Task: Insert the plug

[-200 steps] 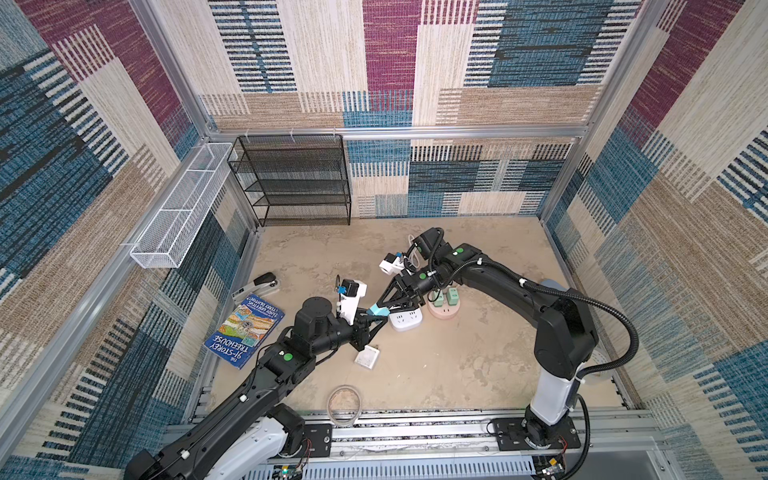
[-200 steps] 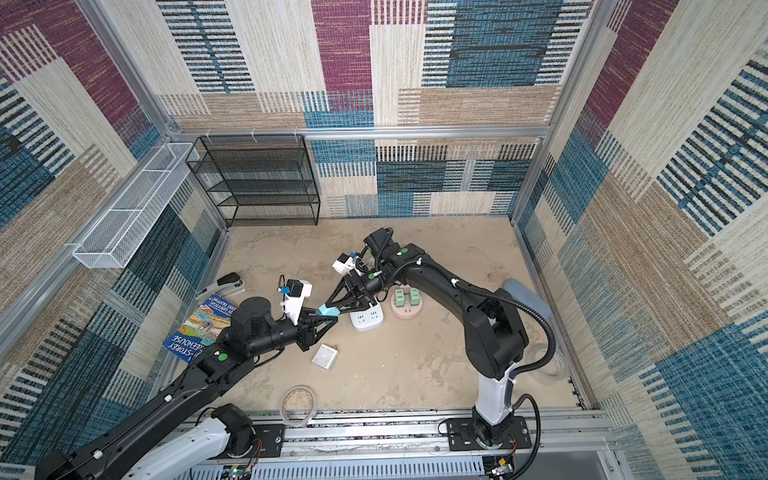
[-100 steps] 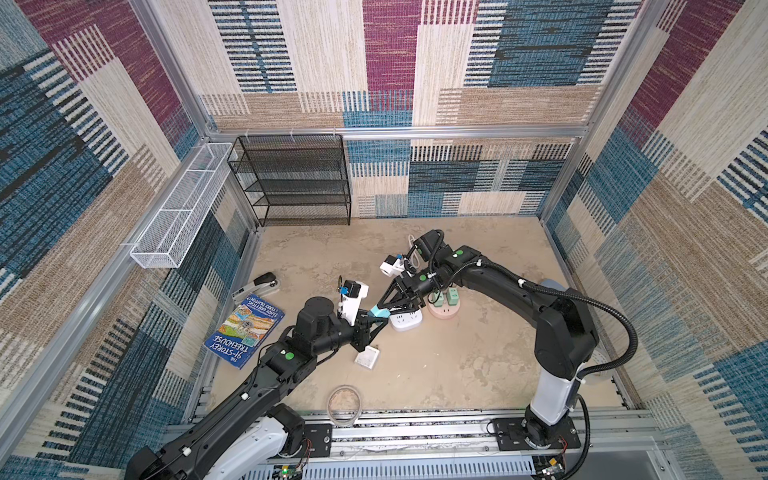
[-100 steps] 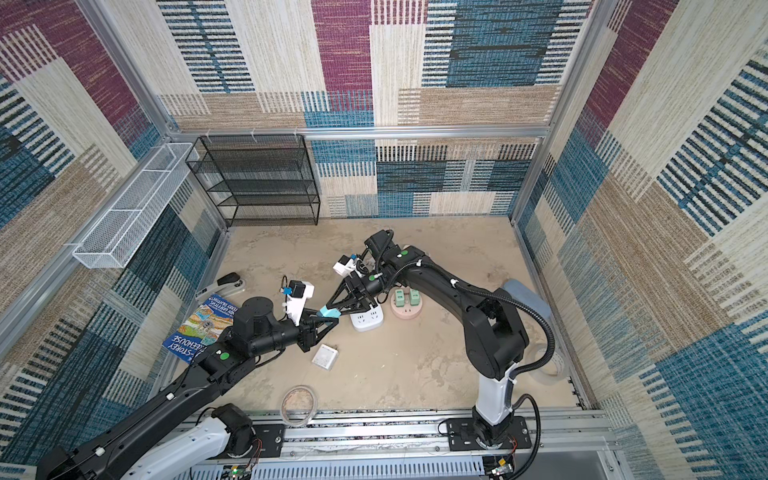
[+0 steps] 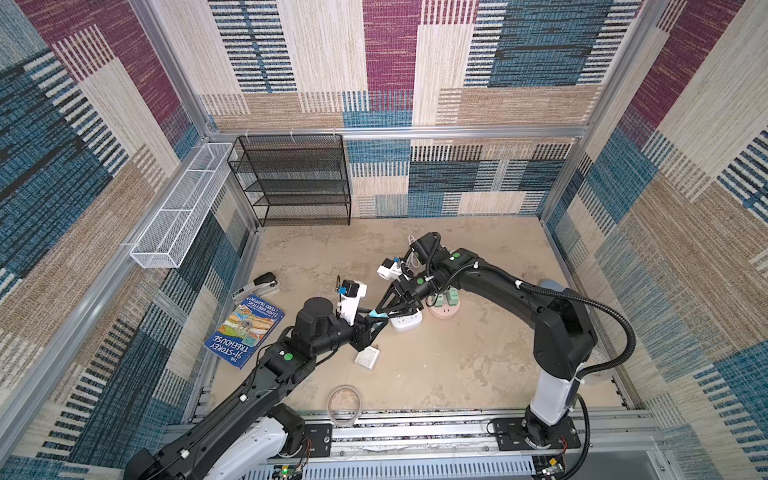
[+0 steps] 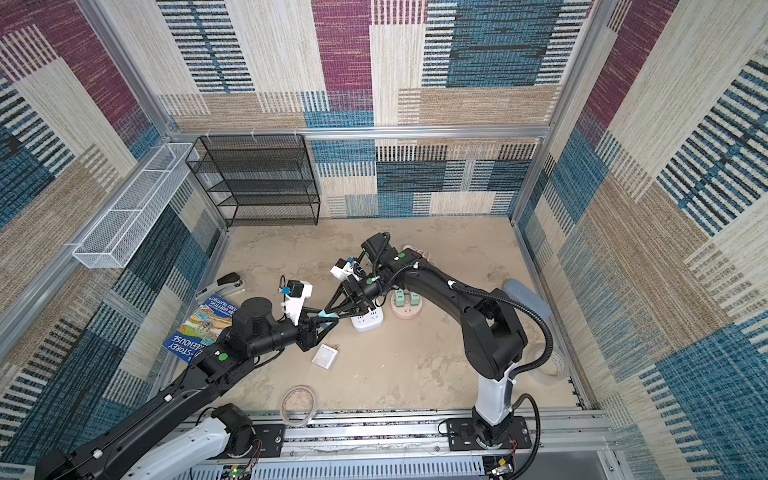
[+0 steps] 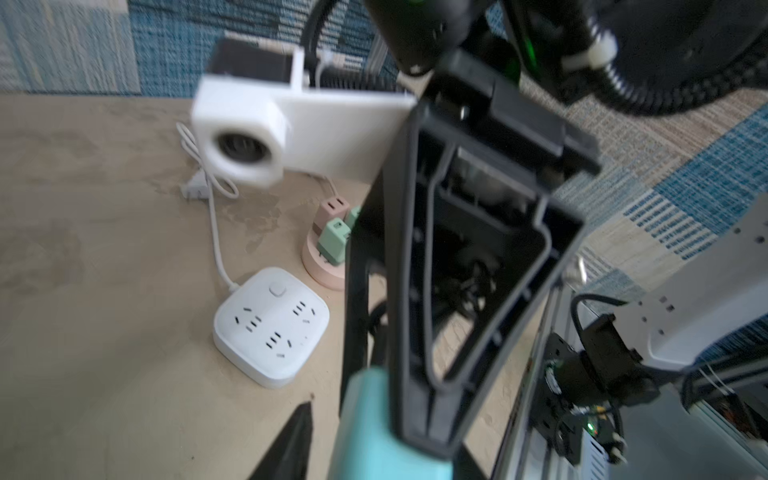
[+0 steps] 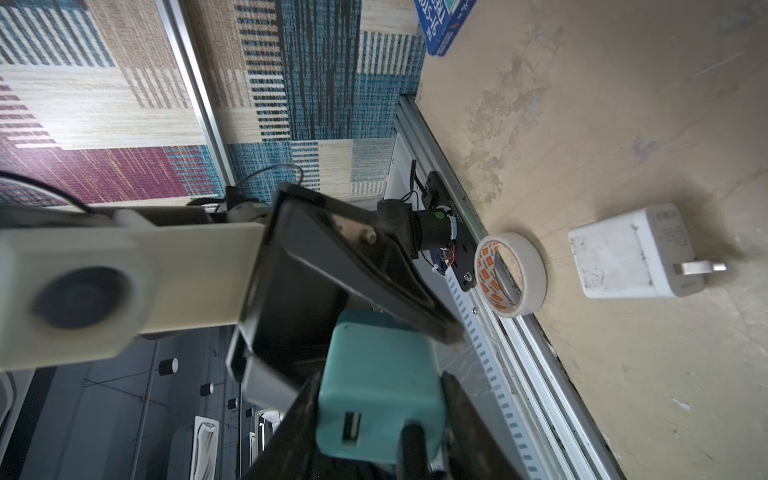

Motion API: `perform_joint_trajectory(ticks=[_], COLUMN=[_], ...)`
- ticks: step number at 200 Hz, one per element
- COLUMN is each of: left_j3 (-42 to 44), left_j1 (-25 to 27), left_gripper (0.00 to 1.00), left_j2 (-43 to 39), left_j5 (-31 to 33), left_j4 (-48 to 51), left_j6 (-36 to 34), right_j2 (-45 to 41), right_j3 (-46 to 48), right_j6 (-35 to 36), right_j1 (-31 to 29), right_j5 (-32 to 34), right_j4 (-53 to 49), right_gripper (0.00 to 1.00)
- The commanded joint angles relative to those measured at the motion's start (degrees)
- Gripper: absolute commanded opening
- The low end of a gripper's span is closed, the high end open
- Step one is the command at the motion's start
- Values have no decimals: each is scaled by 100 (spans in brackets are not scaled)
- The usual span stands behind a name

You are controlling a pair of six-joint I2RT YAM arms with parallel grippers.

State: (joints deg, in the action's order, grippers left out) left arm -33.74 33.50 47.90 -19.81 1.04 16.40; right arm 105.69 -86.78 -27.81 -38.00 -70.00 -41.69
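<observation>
The teal plug [image 5: 379, 314] hangs above the floor just left of the white power strip [image 5: 406, 322], between both arms' fingertips. My right gripper [image 8: 378, 415] is shut on it, a dark finger [image 8: 467, 419] pressed to each side and its USB port facing the right wrist camera. My left gripper [image 5: 371, 322] stands open round the same plug [image 7: 374, 428]. One of its fingers [image 7: 291, 444] is clear of the teal body with floor showing between; the other is hidden. The strip [image 7: 270, 328] lies flat with its sockets upward and bare.
A pink round socket [image 5: 444, 309] with green plugs stands right of the strip. A white adapter [image 5: 367, 357] lies on the floor below the grippers, a tape roll [image 5: 344, 405] by the front rail. Book [image 5: 245, 328], stapler [image 5: 257, 284] and black shelf [image 5: 295, 178] are at the left.
My left gripper's jaws have opened off the teal plug, which stays in the right gripper. Both arms have barely moved.
</observation>
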Motion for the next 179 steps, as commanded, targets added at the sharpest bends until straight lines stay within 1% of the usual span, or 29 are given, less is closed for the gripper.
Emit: perform_joint_trajectory(ticks=[1,13,43,62,74,88,104,117,125,148,171,179], left_j3=[-44,-34,-10,-55,-175,-386,-545,-707,-883,-1657,-2301,-2467], left_j1=[-1,-1,-1,-1,-1,-5,-2,-10,-11,-43,-91,-111], left_gripper=[88,92,94,94,94,93,93,92,92,91,91,91], left_j2=[-142,-250,-607,-872,-956,-952,-881,-721,-568,88,797,1003], left_j5=[308,409,631,1034,1424,1760,1920,2043,2170,2778,3176,3219], left_j4=[-416,-320,-85,166,440,794,1006,1256,1537,2800,3779,3976], left_j6=[100,106,210,333,394,425,476,608,708,1148,1412,1420], right_j2=[58,136,325,497,589,749,866,969,1022,1115,1171,1198], right_j3=[-168,-325,-829,-1168,-1371,-1669,-1887,-2112,-2195,-2329,-2386,-2396], right_j6=[-39,-10,193,355,415,495,482,436,435,384,281,240], right_j1=[33,88,201,214,214,214,205,182,179,148,95,59], right_j5=[531,832,1967,2723,3127,3806,4680,5628,5976,6433,6672,6799], right_j4=[-97,-236,-793,-1219,-1425,-1771,-2033,-2271,-2392,-2516,-2471,-2462], right_gripper=[0,0,0,0,0,0,0,0,0,0,0,0])
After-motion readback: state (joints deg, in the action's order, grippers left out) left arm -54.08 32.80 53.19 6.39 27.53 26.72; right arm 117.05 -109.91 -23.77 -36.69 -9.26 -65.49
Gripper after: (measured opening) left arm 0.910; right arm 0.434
